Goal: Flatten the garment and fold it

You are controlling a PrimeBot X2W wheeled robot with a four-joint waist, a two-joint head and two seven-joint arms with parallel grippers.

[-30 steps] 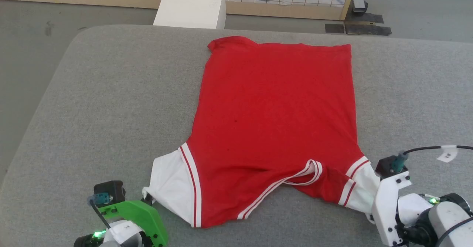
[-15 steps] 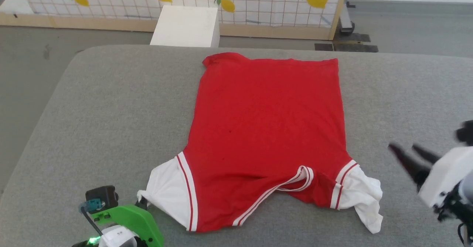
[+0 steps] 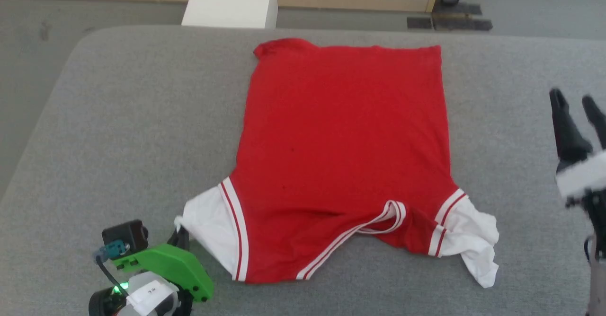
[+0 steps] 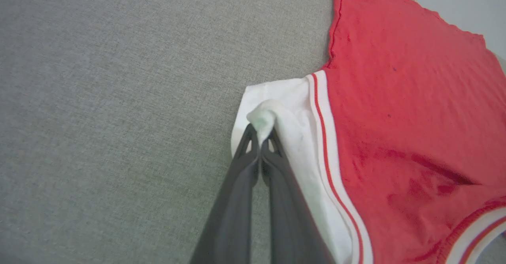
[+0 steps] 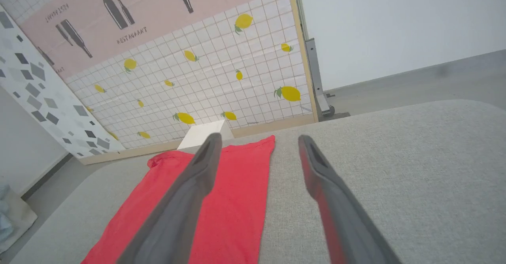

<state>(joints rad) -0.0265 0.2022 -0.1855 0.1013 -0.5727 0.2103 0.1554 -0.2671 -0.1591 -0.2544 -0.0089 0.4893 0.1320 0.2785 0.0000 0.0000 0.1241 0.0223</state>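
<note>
A red shirt is laid flat, plain side up, on the grey cloth-covered table, the white sleeve on the right crumpled.

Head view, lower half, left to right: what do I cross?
Left tool on green mount → pinched white sleeve → red jersey garment body → crumpled white sleeve → open dark-fingered right tool.

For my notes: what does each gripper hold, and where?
Left gripper pinches the shirt by its white sleeve edge. Right gripper is open, holding nothing.
</note>
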